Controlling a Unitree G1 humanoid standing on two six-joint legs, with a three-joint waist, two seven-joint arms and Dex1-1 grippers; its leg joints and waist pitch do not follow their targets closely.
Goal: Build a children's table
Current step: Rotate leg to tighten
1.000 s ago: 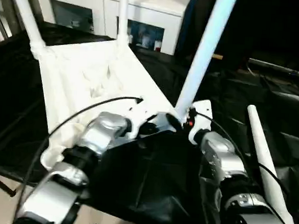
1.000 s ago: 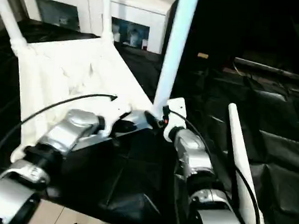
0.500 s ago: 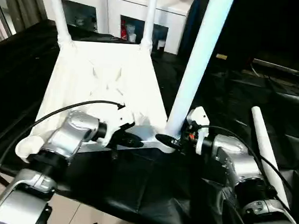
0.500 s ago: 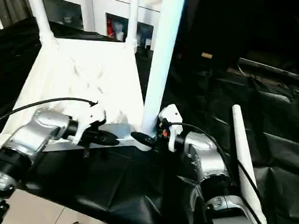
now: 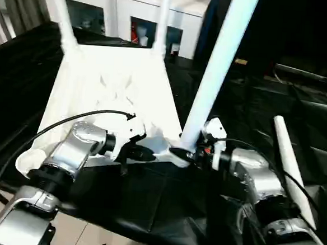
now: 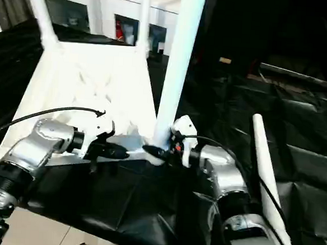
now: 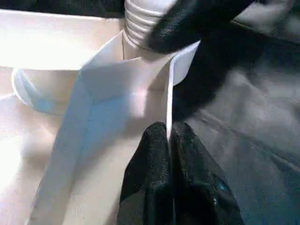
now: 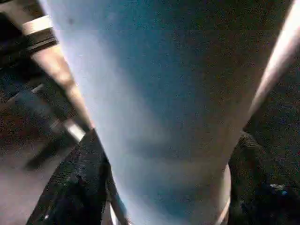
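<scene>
Between the two pincers, at the near edge of a black-draped surface, lies the upside-down white plastic table top, ribbed underside up.

Progress, as I judge it: three long white tapered tubular legs stand in corner sockets. Two far legs rise well beyond the pincers; the third, near leg rises right at the right pincer. A fourth, loose white leg lies flat on the surface, out past the right forearm. The near corner socket, beside the left forearm, looks empty. So roughly three quarters seems done; left are seating the near leg fully if needed, fitting the last leg, and turning the table upright.

The left pincer is closed on the thin near rim of the table top, holding it steady. The right pincer grips the base of the near leg, one black finger on each side.

What each view adds: the head views give the whole layout, including the loose leg and the white cabinet with glass doors behind. The left wrist view shows the left pincer's fingers pinching the rim edge-on, and just past them the leg's ridged lower end sitting in its rounded socket, with a black finger of the right pincer against it. The right wrist view shows the leg's pale shaft close between that pincer's fingers; how deep the leg sits cannot be told there.
</scene>
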